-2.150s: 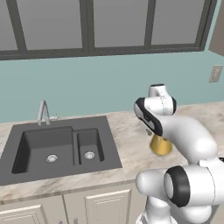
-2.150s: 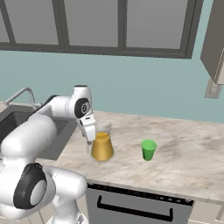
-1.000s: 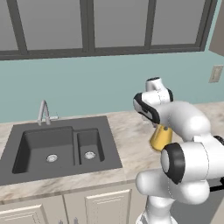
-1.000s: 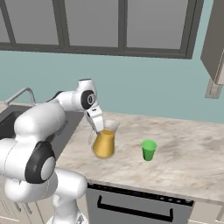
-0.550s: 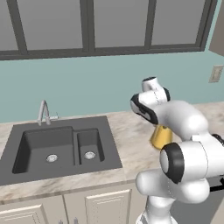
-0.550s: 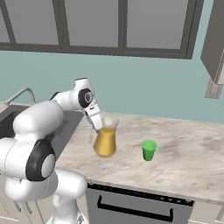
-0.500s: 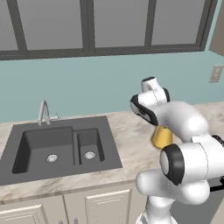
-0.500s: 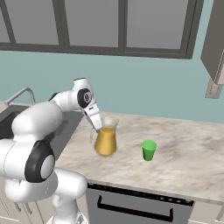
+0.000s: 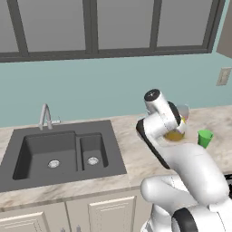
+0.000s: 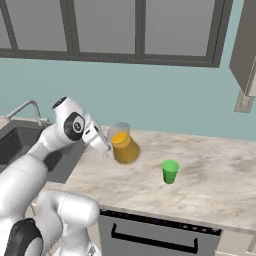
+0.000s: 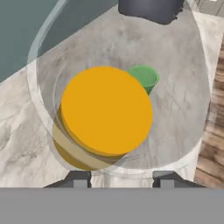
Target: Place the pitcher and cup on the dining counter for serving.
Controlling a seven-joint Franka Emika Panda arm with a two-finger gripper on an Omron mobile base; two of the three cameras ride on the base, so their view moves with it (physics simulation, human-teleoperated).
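Here the pitcher [image 10: 123, 144] is held tilted above the marbled counter [image 10: 210, 175], gripped at its handle by the gripper [image 10: 104, 145], whose fingers are closed on it. The cup [image 10: 170, 171] is seen standing nearby, partly hidden behind the pitcher in the hand view.

Your arm is covering most of the pitcher [image 9: 177, 132] in the left base view; the pitcher is hiding part of the cup [image 11: 146, 78] from the hand camera.

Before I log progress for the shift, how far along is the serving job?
Nothing is delivered yet. In hand: the gripper holds the pitcher tilted, lifted off the sink-side counter. Left: the green cup stands untouched on that counter, and both must go to the dining counter.
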